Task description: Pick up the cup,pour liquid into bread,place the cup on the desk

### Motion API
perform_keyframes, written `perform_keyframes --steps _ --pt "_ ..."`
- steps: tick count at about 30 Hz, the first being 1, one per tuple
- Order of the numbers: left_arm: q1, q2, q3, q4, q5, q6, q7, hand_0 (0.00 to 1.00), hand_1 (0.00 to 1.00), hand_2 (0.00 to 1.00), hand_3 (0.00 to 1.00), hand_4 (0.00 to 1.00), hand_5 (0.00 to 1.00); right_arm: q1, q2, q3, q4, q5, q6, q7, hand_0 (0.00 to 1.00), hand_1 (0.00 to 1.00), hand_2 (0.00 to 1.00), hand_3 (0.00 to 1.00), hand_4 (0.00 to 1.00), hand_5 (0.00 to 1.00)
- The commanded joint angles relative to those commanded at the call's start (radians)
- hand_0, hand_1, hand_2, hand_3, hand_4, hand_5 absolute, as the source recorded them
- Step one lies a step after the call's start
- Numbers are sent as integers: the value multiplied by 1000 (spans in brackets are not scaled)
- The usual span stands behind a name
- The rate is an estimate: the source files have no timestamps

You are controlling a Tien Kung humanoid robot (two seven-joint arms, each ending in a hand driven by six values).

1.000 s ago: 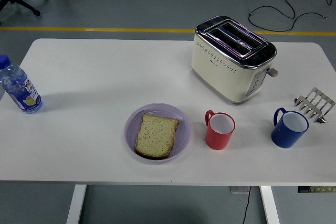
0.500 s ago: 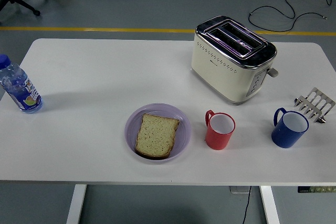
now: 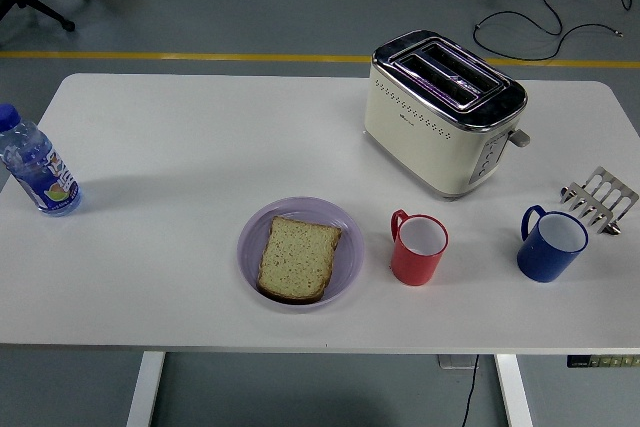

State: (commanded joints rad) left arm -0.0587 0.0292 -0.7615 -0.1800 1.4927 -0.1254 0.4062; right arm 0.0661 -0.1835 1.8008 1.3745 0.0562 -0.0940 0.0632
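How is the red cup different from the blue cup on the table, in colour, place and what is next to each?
The red cup stands just right of the purple plate with the bread; the blue cup stands further right, near the metal toast rack. The red cup is white inside; the blue cup's inside is white too. Both stand upright, handles to the upper left, untouched by any hand.

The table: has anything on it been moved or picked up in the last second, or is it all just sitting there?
Nothing on the table has visibly changed. The red cup, the blue cup, the bread on its purple plate, the toaster, the water bottle and the metal rack stand where they were. No robot hand is in view. Only feet on the floor beyond the table shifted.
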Motion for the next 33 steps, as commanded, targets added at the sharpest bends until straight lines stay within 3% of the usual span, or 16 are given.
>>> perform_keyframes --steps 33 --pt "-18 -2 -5 0 6 7 -10 345 343 438 746 599 998 -7 5 53 0 -30 -43 -47 663 624 667 619 656 231"
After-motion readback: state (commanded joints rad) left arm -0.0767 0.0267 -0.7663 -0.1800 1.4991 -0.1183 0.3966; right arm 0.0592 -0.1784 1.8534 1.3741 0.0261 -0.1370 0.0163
